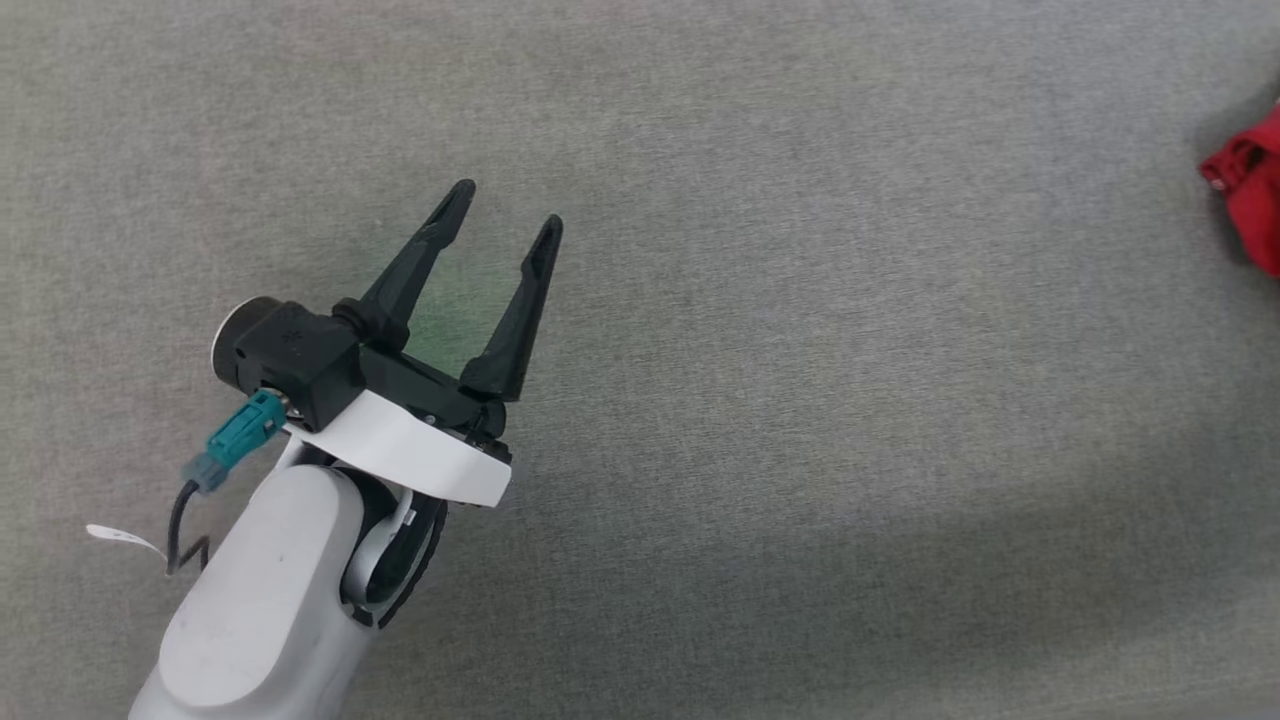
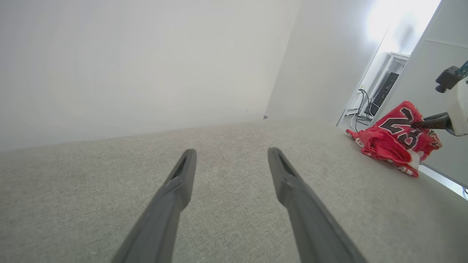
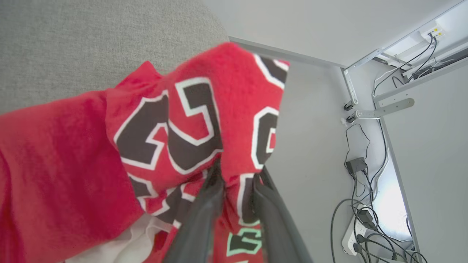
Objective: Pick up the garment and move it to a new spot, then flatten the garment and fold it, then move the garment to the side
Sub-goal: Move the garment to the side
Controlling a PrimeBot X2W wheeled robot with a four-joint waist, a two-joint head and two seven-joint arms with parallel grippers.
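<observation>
The garment (image 3: 172,135) is a crumpled red T-shirt with black, white-outlined print and white fabric at its lower edge. It lies bunched at the far right of the grey table (image 1: 760,300), where a small red part (image 1: 1250,195) reaches the head view's edge. My right gripper (image 3: 237,175) is opening around a fold of the garment, fabric still between its dark fingers. The left wrist view shows the garment (image 2: 393,140) lifted into a peak with the right gripper's fingers (image 2: 433,122) in it. My left gripper (image 1: 508,208) hovers open over bare table at the left, far from the garment.
Beyond the table's right edge are a white frame (image 3: 387,106), a power strip (image 3: 353,237) and several dangling cables (image 3: 360,204) near the floor. A pale wall (image 2: 146,65) rises behind the table. The grey cloth surface spreads wide between the two grippers.
</observation>
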